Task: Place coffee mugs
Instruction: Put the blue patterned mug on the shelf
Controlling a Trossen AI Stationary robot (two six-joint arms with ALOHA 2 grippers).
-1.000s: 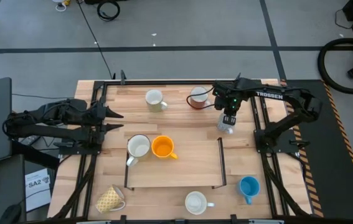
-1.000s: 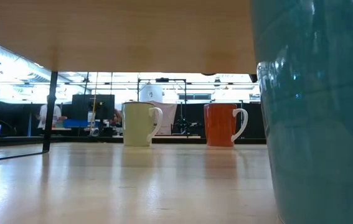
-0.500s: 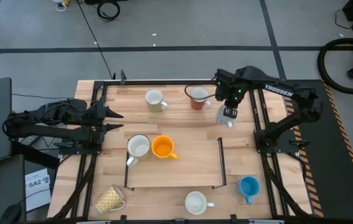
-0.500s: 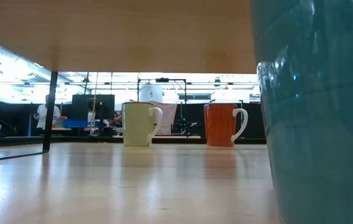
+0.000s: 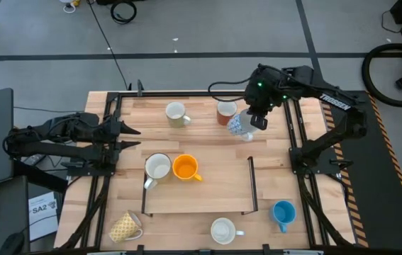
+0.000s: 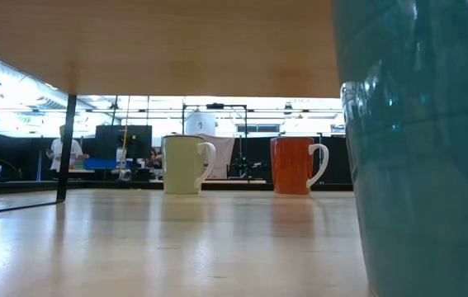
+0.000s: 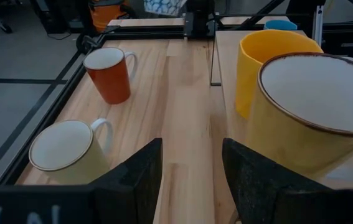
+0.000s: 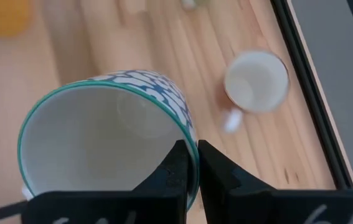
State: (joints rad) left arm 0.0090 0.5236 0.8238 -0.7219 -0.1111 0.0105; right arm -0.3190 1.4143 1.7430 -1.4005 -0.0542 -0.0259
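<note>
High view: two mugs, cream mug (image 5: 157, 167) and orange mug (image 5: 185, 168), stand inside the black frame (image 5: 252, 185); five wait outside. Right gripper (image 5: 254, 122) carries a patterned mug (image 5: 239, 125).

Right wrist view: fingers pinch its rim.

Left wrist view: left gripper (image 7: 190, 167) spread, idle

— What do my arms look like from up there?

— Both are matte black and jointed. My right arm (image 5: 321, 106) carries white TROSSEN lettering, a green light near the wrist and a thin black cable looping off it.

— And the fingers (image 7: 142, 177)?

— Dark, flat, wedge-shaped. My left arm (image 5: 59, 138) looks bulkier and unmarked.
</note>
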